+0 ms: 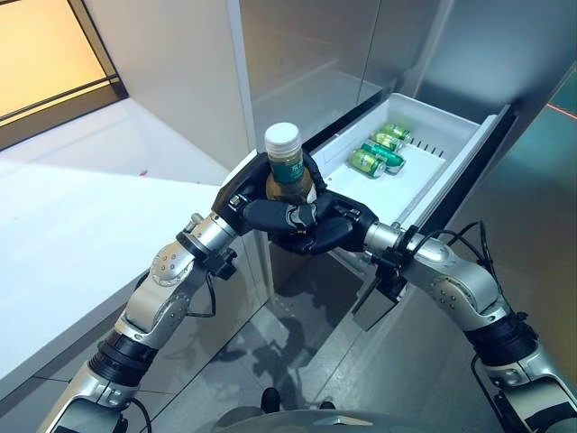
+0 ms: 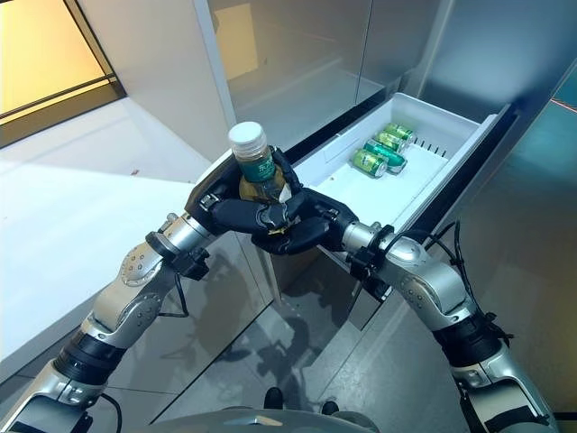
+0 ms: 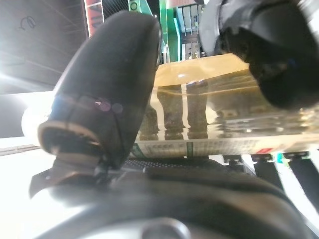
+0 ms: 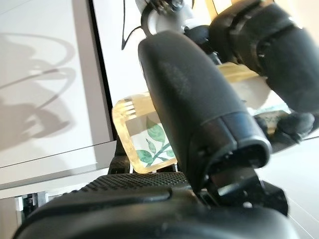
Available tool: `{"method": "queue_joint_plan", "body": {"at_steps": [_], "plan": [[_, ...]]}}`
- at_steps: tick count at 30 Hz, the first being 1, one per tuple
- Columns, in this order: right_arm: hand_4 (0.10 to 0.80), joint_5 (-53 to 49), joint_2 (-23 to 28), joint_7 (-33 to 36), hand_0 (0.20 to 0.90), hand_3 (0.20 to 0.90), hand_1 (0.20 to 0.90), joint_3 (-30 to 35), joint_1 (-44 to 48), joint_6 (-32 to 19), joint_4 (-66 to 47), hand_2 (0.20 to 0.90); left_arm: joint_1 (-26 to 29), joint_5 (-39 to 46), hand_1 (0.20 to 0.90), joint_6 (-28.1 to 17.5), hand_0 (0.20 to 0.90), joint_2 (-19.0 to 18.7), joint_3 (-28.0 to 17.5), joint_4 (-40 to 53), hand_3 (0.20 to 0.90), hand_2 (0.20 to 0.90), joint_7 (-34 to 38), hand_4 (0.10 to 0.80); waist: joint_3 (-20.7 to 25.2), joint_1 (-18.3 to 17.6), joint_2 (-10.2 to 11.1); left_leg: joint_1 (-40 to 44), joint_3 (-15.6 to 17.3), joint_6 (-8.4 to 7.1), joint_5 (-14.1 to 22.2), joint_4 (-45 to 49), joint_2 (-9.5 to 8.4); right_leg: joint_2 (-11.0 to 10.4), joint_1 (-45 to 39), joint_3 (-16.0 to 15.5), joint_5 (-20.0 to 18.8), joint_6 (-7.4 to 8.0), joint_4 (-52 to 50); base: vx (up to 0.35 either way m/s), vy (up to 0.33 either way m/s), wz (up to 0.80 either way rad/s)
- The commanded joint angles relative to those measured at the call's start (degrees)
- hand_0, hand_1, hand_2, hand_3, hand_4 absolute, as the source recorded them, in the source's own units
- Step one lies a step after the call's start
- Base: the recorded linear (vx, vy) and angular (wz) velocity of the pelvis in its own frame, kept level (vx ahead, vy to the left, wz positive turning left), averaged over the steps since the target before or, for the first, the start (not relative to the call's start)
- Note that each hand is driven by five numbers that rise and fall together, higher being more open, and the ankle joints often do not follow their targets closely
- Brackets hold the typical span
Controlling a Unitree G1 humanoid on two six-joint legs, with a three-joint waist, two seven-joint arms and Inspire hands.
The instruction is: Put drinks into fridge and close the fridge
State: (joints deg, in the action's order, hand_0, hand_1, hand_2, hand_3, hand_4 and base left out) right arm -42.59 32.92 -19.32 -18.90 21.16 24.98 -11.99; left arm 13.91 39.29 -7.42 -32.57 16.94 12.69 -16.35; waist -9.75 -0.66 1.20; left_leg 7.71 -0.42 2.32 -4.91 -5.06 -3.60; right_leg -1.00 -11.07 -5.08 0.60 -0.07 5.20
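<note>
A tea bottle (image 1: 287, 167) with a white cap and amber drink stands upright in the air just left of the open fridge drawer (image 1: 424, 194). My left hand (image 1: 248, 203) is curled round its lower part from the left, and my right hand (image 1: 329, 225) wraps it from the right and below. The left wrist view shows the bottle (image 3: 209, 114) lying across the palm with the thumb (image 3: 107, 84) over it. In the right wrist view the bottle's base (image 4: 142, 134) sits under the thumb (image 4: 199, 104). Several green cans (image 1: 379, 153) lie in the white drawer.
The drawer sticks out toward me from the grey fridge front (image 1: 306, 54). A white counter (image 1: 81, 198) runs along the left. Grey floor tiles (image 1: 297, 352) lie below the arms.
</note>
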Motion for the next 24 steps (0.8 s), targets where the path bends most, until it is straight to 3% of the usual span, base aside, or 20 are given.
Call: {"method": "queue_joint_plan", "body": {"at_steps": [1,6,16,17,18,19,24], "plan": [[0.100,-2.2,-3.2,0.6,0.300,0.200,0.300,-1.5,8.0,-2.8,-4.3,0.300,13.3,8.3,0.300,-12.6,0.300,5.8,1.2,3.3,0.200,0.300,-0.2,0.100,7.9,-0.1,1.2,1.2,1.3,-1.36,5.7,0.1,1.48,-0.4,2.5,1.6,-2.1,2.39,-0.6,0.000,0.000,0.00],[0.100,-2.0,-4.6,2.2,0.300,0.200,0.300,-2.7,8.7,-3.0,-3.1,0.300,14.2,9.6,0.300,-14.9,0.300,8.7,2.4,4.4,0.200,0.300,0.6,0.100,8.0,-0.2,1.4,1.1,1.3,-1.33,5.8,0.1,1.41,-0.5,2.5,1.6,-2.1,2.43,-0.6,0.000,0.000,0.00],[0.100,-0.9,-6.5,5.7,0.300,0.200,0.300,-2.6,10.6,-5.0,-2.2,0.300,14.1,11.4,0.300,-9.8,0.300,11.0,4.4,4.8,0.200,0.300,-0.1,0.100,7.7,0.0,1.3,1.3,1.1,-1.25,5.8,0.1,1.37,-0.7,2.5,1.2,-2.1,2.54,-0.6,0.000,0.000,0.00],[0.100,0.9,-6.0,6.0,0.300,0.200,0.300,-2.2,11.0,-6.2,-2.0,0.300,13.8,11.1,0.335,-9.4,0.335,10.9,4.6,4.5,0.241,0.335,-0.1,0.141,7.8,0.1,1.3,1.3,1.1,-1.22,5.9,0.1,1.40,-0.7,2.4,1.2,-2.1,2.55,-0.7,0.000,0.000,0.00],[0.100,1.6,-5.8,6.4,0.300,0.200,0.300,-1.9,11.2,-6.6,-1.9,0.300,13.7,10.8,0.773,-9.3,0.773,11.0,4.7,4.5,0.752,0.773,0.2,0.652,7.8,0.1,1.3,1.3,1.0,-1.21,5.9,0.1,1.40,-0.7,2.4,1.2,-2.1,2.53,-0.7,0.000,0.000,0.00],[0.100,2.5,-5.6,6.9,0.300,0.200,0.300,-1.6,11.5,-7.3,-1.6,0.300,13.5,10.3,0.900,-9.5,0.900,11.0,4.7,4.4,0.900,0.900,0.7,0.800,7.8,0.1,1.3,1.3,1.0,-1.21,5.9,0.1,1.42,-0.7,2.3,1.2,-2.1,2.53,-0.7,0.000,0.000,0.00],[0.100,11.7,-3.6,9.4,0.300,0.200,0.300,0.2,14.4,-10.9,-0.2,0.300,13.8,6.4,0.900,-14.2,0.900,10.5,3.7,3.6,0.900,0.900,4.8,0.800,7.8,0.2,1.5,1.4,0.9,-1.17,5.9,0.1,1.39,-0.6,2.3,1.1,-2.1,2.44,-0.7,0.000,0.000,0.00]]}}
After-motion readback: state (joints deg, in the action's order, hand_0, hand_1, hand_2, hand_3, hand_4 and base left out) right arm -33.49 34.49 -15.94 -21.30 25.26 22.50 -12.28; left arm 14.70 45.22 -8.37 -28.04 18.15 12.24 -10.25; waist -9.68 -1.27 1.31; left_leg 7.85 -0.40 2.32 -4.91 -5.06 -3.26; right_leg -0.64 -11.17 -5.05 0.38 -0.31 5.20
